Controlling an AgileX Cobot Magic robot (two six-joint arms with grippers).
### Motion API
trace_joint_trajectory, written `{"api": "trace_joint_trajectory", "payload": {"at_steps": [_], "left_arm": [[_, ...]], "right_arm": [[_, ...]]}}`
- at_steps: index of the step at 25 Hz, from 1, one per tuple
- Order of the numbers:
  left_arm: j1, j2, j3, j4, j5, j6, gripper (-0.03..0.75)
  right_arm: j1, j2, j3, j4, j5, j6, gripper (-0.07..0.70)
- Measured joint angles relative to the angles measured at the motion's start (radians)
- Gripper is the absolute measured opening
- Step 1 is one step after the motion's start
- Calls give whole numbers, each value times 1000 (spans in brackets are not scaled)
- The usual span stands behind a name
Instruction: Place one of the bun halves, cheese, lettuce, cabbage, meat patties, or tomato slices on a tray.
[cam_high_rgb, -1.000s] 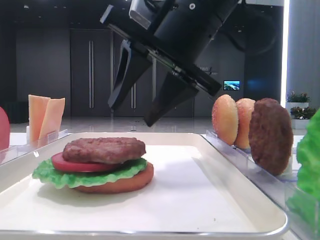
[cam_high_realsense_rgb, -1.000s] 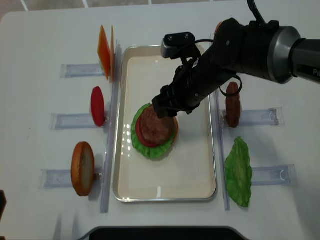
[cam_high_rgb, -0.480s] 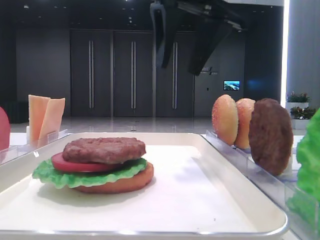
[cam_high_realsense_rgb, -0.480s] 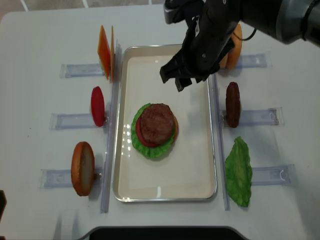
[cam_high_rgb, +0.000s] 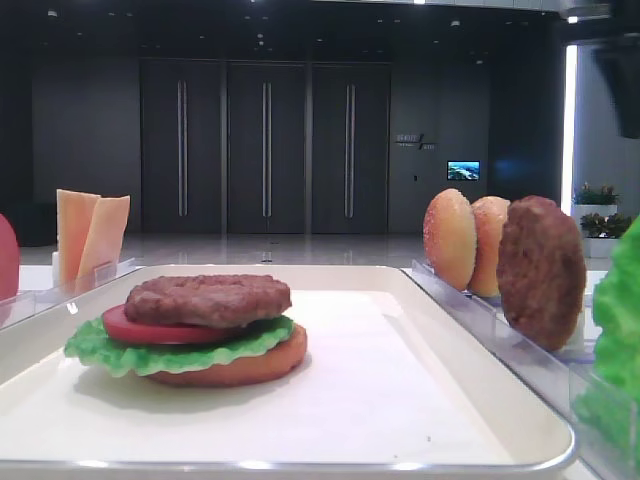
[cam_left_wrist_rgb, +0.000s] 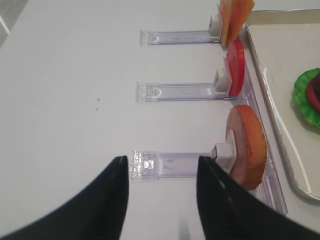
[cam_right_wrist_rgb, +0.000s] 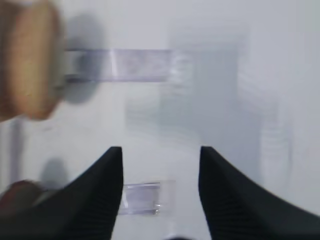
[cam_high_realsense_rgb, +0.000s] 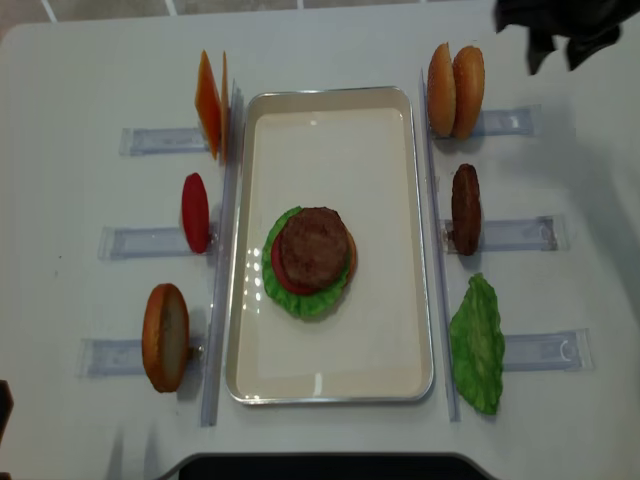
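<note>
Low front view: we see the dark lumpy meat patty (cam_high_rgb: 208, 298) set atop the stack on the large white rimmed tray (cam_high_rgb: 420, 400), so that placement looks finished. Right wrist view: our right gripper (cam_right_wrist_rgb: 160, 165) hangs spread and empty, the speckled golden bun halves (cam_right_wrist_rgb: 27, 65) up-left of it; we judge a bun next, needing a leftward reach.

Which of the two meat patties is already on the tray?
The patty lying flat on top of the burger stack on the tray. The other patty stands on edge in a clear holder right of the tray.
</note>
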Motion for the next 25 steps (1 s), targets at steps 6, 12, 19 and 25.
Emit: {"api": "trace_joint_trajectory", "payload": {"at_steps": [6,12,19,25], "left_arm": [[0,0,0,0,0,0,345],[0,0,0,0,0,0,345],[0,0,0,0,0,0,345],[0,0,0,0,0,0,345]], "right_arm": [[-201,-16,15,-7,7,-37,315],[-232,-163,182,-9,5,-53,314],[-225,-558,654,20,6,-58,312],[-224,-902,905,29,-8,-58,311]]}}
